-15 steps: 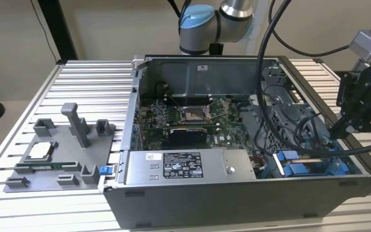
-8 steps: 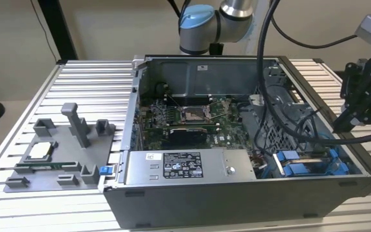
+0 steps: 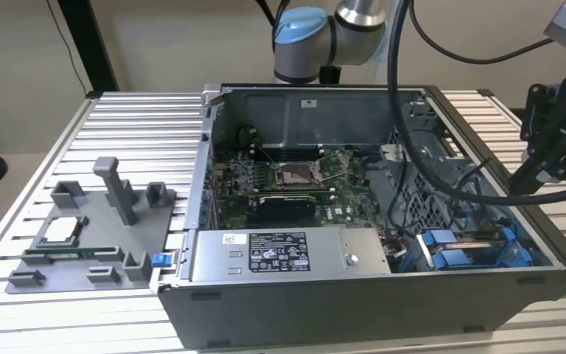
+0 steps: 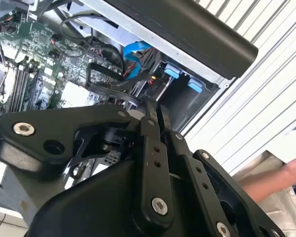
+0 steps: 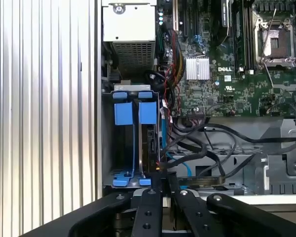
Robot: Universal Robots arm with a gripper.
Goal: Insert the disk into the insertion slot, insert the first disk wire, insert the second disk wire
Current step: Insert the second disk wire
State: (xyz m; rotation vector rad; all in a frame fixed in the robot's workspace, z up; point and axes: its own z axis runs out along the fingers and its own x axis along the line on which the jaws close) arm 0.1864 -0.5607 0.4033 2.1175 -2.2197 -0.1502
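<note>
One claw [image 5: 165, 181]: pinched narrow, empty by the look.
Disk [image 5: 150, 144]: stiff, fragile; hold blue frame [image 5: 148, 112].
Blue wire [image 5: 186, 169]: floppy; grip plug.

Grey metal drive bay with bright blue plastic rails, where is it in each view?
Exterior view: the grey metal drive bay sits in the case's near corner, at the exterior view's right.
First wrist view: drive bay between case wall and black cables.
Second wrist view: drive bay beneath the case's dark rim.
Shared landmark: green motherboard.
</note>
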